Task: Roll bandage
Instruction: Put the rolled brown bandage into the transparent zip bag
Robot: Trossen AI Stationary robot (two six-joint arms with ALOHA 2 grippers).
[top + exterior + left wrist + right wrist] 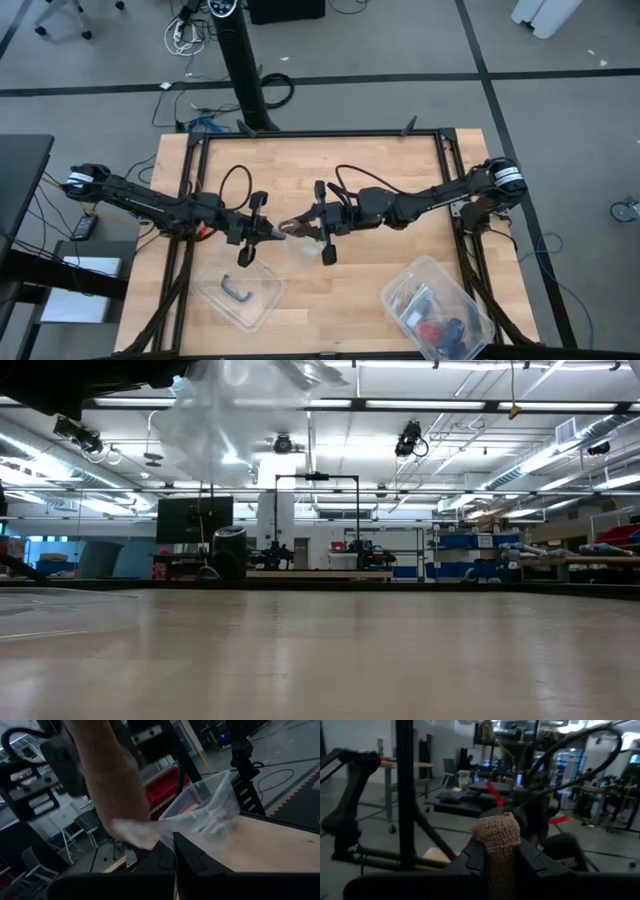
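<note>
The bandage point(499, 837) is a brown fabric roll, held above the table's middle with my right gripper point(501, 865) shut on it. In the left wrist view the roll point(107, 785) stands close ahead, and a crumpled clear plastic film point(137, 831) trails from its end. My left gripper point(174, 851) is shut on that film. From above, the two grippers point(272, 232) point(303, 228) point at each other, with the roll point(292, 228) between them. The film point(225, 420) shows high up in the low view. My left gripper pinches the clear film's free end point(162, 837) between its two fingertips, reaching level from the table's left. The film runs from the fingertips to the roll, clear of the table. My right gripper pinches the roll's sides point(492, 862) between its two fingers, level from the table's right. The roll's end point(500, 822) sticks out past the fingertips, and the roll is lifted clear.
A clear lid with a blue-grey handle point(240, 293) lies on the table near the front left. A clear tub point(436, 308) with small items stands at the front right and shows in the left wrist view point(210, 810). A black frame point(320, 135) borders the wooden table.
</note>
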